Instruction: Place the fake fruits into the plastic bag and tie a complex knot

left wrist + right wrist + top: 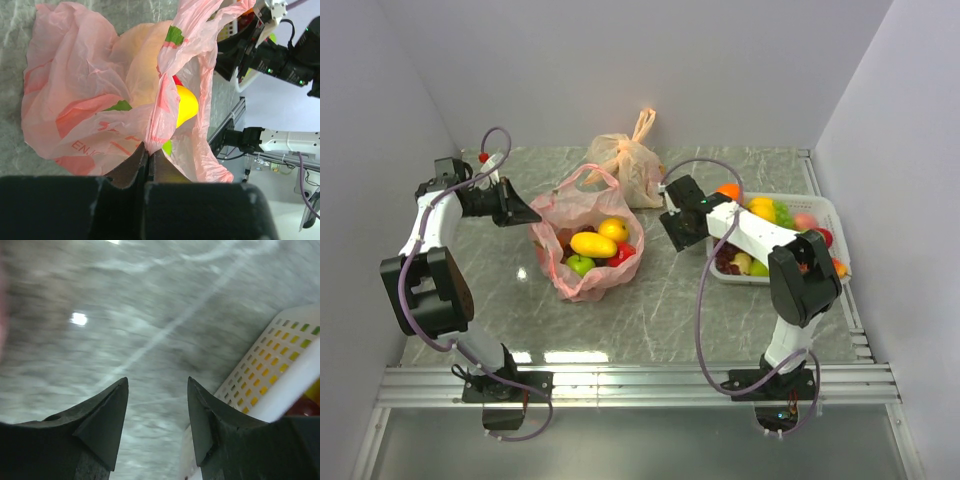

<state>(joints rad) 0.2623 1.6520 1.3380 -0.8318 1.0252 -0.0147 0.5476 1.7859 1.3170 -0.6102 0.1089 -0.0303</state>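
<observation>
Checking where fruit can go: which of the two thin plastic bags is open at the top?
The crinkly pink-red plastic bag, its mouth showing fruits, edge pinched by the left gripper. The paler orange-beige bag behind it is tied shut.

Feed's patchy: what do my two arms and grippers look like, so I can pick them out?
The left arm and right arm have white links and bulky black joint housings. A mauve cable loops along each. The left gripper and right gripper have matte black, wedge-shaped fingers tapering to points.
</observation>
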